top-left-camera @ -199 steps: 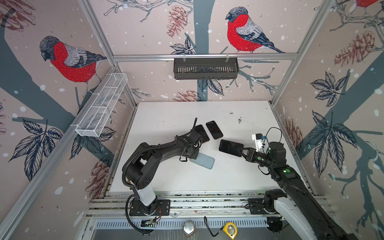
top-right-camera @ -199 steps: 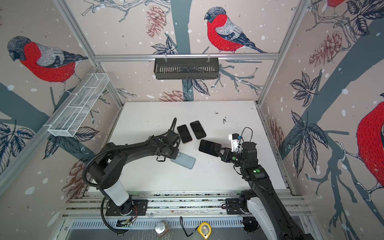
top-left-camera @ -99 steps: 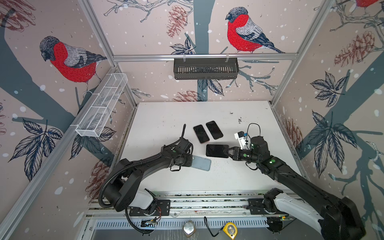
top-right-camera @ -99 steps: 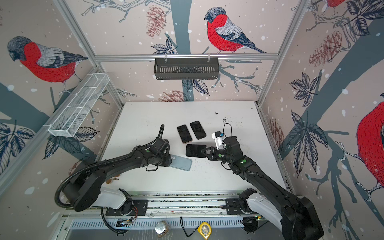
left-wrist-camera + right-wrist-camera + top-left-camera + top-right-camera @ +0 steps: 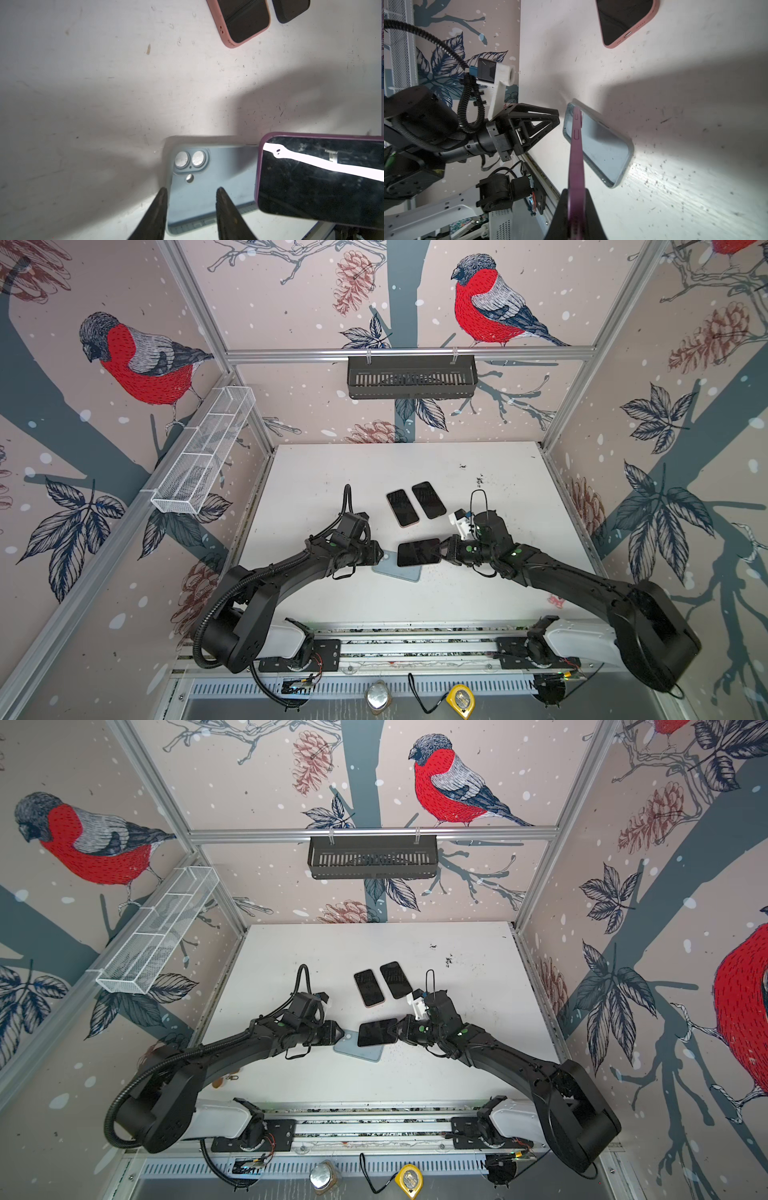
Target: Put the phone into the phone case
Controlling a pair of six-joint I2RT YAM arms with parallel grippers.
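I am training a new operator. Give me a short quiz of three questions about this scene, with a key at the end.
1. True or false: the right tool holds the purple-edged phone partly over the blue case.
2. How many other phones lie on the table?
3. The left tool is: A shut on the case; B open; C out of view.
Key: 1 true. 2 two, the pink-cased phone and the dark phone. 3 B.

A black basket (image 5: 411,377) is hung from the back rail (image 5: 291,353). A white wire basket (image 5: 203,452) is mounted left, and a yellow tape measure (image 5: 460,700) is laid in front.
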